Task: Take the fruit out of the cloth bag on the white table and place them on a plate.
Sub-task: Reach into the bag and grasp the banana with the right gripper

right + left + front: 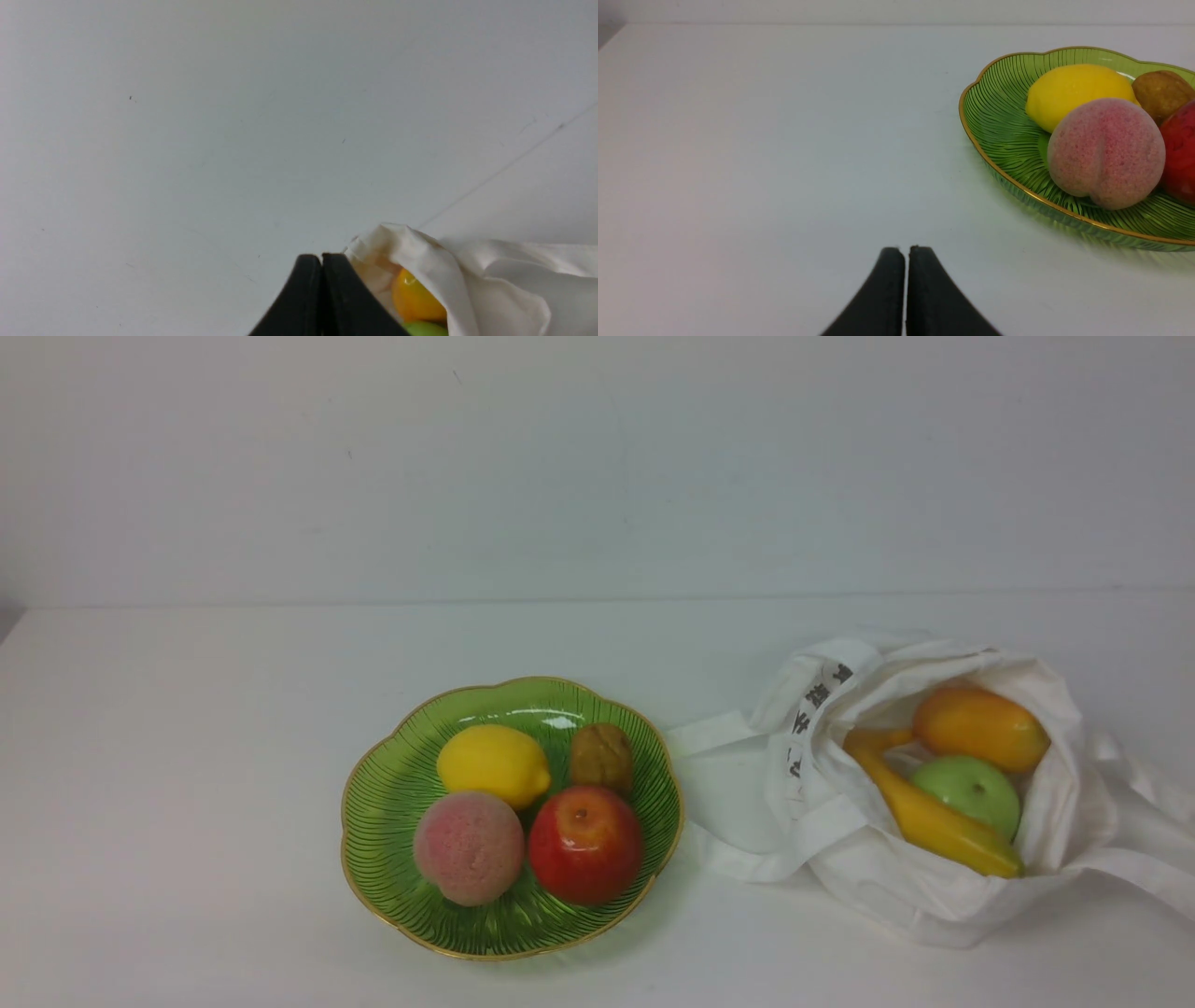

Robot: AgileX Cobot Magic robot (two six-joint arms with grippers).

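Observation:
The cloth bag (934,887) lies open on the white table (187,803) at the right. Inside it are the banana (934,821), the green apple (971,791) and the orange mango-like fruit (980,726). The green glass plate (383,803) sits left of the bag. Neither arm shows in the front view. My left gripper (906,249) is shut and empty over bare table, with the plate (999,121) beside it. My right gripper (321,256) is shut and empty, away from the bag, where the orange fruit (413,298) and a bit of the green apple (425,329) show.
The plate holds a yellow lemon (493,765), a red apple (585,845), a pink peach (469,847) and a brown walnut-like piece (602,756). The bag's straps (719,803) lie between bag and plate. A white wall stands behind the table.

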